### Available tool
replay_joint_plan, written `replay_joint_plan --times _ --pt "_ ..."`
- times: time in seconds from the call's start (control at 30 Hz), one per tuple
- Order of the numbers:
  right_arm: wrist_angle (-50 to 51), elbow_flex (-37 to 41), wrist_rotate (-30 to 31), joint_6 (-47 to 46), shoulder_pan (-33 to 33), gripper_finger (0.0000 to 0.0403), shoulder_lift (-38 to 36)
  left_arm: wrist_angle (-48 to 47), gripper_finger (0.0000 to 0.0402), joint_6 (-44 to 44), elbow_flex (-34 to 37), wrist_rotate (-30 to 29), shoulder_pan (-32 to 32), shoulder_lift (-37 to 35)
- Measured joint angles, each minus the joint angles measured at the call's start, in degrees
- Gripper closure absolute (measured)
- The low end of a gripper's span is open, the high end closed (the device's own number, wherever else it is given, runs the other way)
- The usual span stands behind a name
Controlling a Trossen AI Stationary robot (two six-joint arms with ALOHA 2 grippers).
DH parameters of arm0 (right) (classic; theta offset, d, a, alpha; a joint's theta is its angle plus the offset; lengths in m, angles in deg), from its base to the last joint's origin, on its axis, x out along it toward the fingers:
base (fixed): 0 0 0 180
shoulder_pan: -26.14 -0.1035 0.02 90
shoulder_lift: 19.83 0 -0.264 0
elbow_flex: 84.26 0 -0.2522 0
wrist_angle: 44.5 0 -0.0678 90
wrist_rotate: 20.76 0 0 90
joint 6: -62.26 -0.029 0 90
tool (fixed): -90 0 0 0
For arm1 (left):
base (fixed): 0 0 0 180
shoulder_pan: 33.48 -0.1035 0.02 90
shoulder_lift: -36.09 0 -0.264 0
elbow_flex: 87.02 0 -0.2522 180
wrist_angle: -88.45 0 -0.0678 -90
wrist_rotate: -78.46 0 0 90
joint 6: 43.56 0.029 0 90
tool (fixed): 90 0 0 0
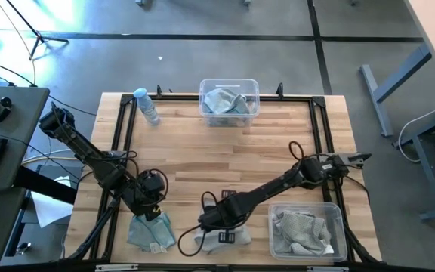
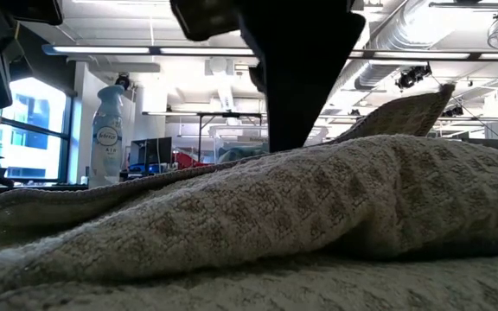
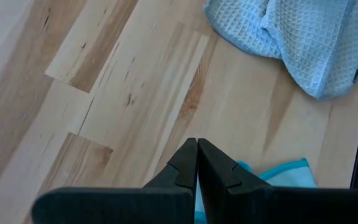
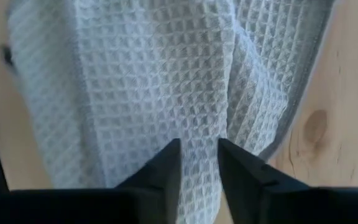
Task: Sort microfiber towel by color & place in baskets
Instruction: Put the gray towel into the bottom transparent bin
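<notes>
A pale grey waffle towel (image 1: 219, 238) (image 4: 166, 74) lies rumpled at the table's near edge and fills the low view (image 2: 318, 199). My right gripper (image 1: 208, 225) (image 4: 199, 152) is open and points down at it, one finger on each side of a raised fold. Light blue towels (image 1: 151, 230) (image 3: 297, 37) lie heaped near the near-left corner. My left gripper (image 1: 155, 202) (image 3: 197, 144) hovers shut just beyond them, over bare wood, with a teal-edged cloth (image 3: 281, 174) below its fingers. The far basket (image 1: 229, 81) holds blue-teal towels. The near-right basket (image 1: 306, 206) holds grey ones. My right gripper comes at the grey towel from above, pointing down. Its open fingers (image 4: 169, 162) stand on either side of a raised fold (image 4: 199, 124) near the towel's middle. I cannot tell whether the fingertips touch the cloth. The towel lies rumpled on the table.
A clear bottle with a blue cap (image 1: 148, 106) stands at the far-left corner. Black frame rails (image 1: 123, 128) run along the table's edges. Bare wood spreads across the middle of the table (image 1: 225, 159) between the arms and the far basket.
</notes>
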Motion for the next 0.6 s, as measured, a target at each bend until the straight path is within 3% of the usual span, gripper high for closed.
replay_joint_plan --times 0.33,0.6 --pt "-4.7 0.0 2.8 0.0 -0.4 0.0171 2.2 0.0 0.0401 0.0 0.0 -0.3 0.0 0.0" --pt "-5.4 -0.2 -0.1 0.0 -0.5 0.0151 6.0 0.0 0.0401 -0.4 0.0 -0.2 0.0 0.0"
